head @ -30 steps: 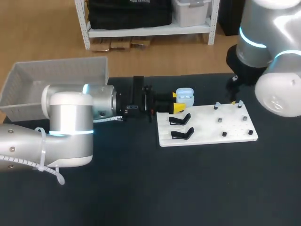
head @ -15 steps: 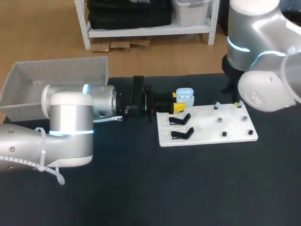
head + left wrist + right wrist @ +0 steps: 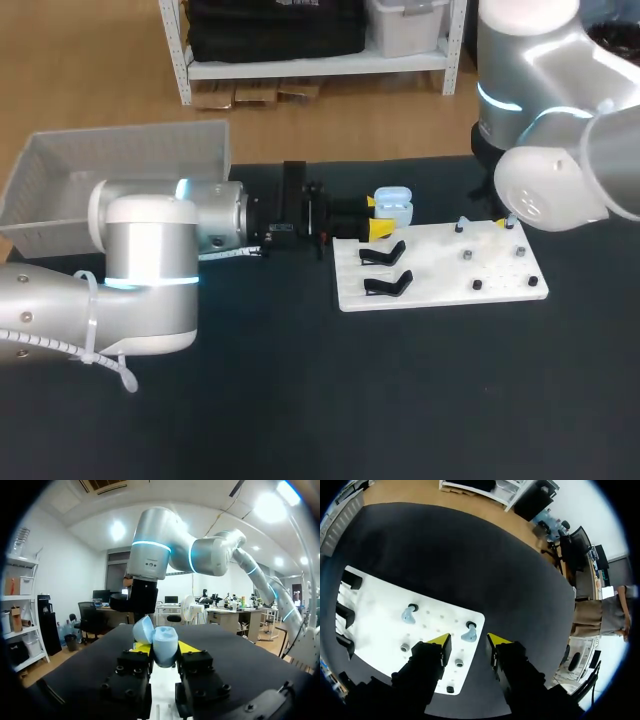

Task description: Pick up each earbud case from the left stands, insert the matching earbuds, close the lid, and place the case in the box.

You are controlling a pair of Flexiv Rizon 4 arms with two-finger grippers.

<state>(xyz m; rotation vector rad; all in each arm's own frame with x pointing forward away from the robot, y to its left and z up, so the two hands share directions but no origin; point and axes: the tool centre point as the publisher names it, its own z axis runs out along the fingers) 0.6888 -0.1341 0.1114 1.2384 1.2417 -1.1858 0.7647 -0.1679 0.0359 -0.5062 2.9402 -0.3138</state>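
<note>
Pale blue earbud case (image 3: pixel 159 642) sits pinched between the two yellow tips of the left gripper (image 3: pixel 164 649), one finger on each side, with its lid standing open. In the head view the left arm (image 3: pixel 150 270) lies low and level over the dark table (image 3: pixel 300 400). It comes in from the left, with its wrist stretched out flat toward the white board (image 3: pixel 440 290). This puts the case just off the board's far left corner, beyond the two black stands (image 3: pixel 385 253).

The right arm (image 3: pixel 540 120) comes in from the far right, and its wrist points straight down over the board's far right part. The right gripper (image 3: pixel 469 641) has its fingers spread apart, gripping nothing. One pale blue earbud (image 3: pixel 468 634) sits on its peg directly below the gap. A second earbud (image 3: pixel 409 614) sits further along the board. The grey box (image 3: pixel 110 160) stands at the table's far left corner, behind the left arm.
</note>
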